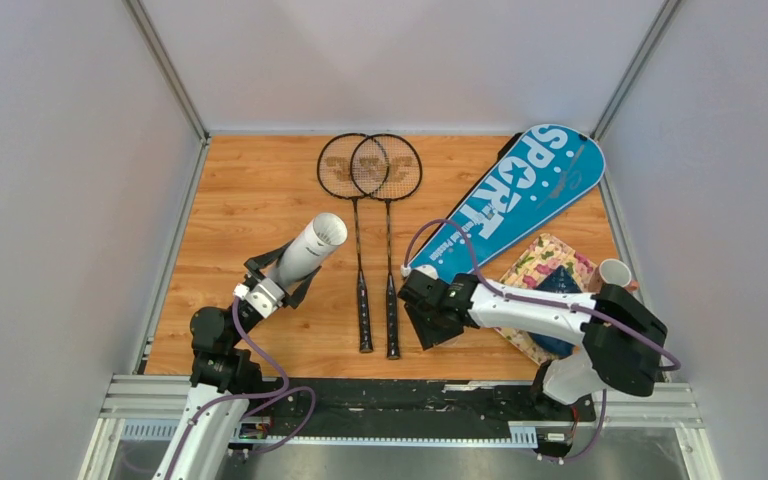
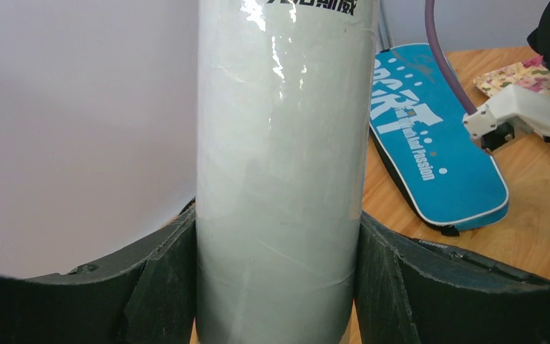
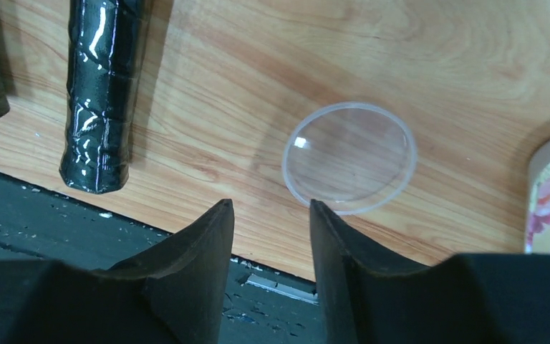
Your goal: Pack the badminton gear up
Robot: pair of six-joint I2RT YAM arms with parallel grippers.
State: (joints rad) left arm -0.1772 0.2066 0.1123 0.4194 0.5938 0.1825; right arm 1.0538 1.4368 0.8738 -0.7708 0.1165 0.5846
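My left gripper (image 1: 280,283) is shut on the long white tube (image 1: 310,248) and holds it tilted, its open end up and toward the back. In the left wrist view the tube (image 2: 279,143) fills the gap between both pads. Two black rackets (image 1: 360,240) lie side by side mid-table, handles toward me. The blue "SPORT" cover (image 1: 520,190) lies at the back right. My right gripper (image 3: 268,204) is open and empty, low over the table's front edge, beside a clear round lid (image 3: 349,158) and a racket handle (image 3: 104,93). Shuttlecock feathers show inside the tube's open end.
A floral cloth (image 1: 540,262) with a dark blue object (image 1: 560,285) on it lies at the right, behind my right arm. A small white cup-like thing (image 1: 613,272) stands at its right edge. Metal frame posts and grey walls close in the table.
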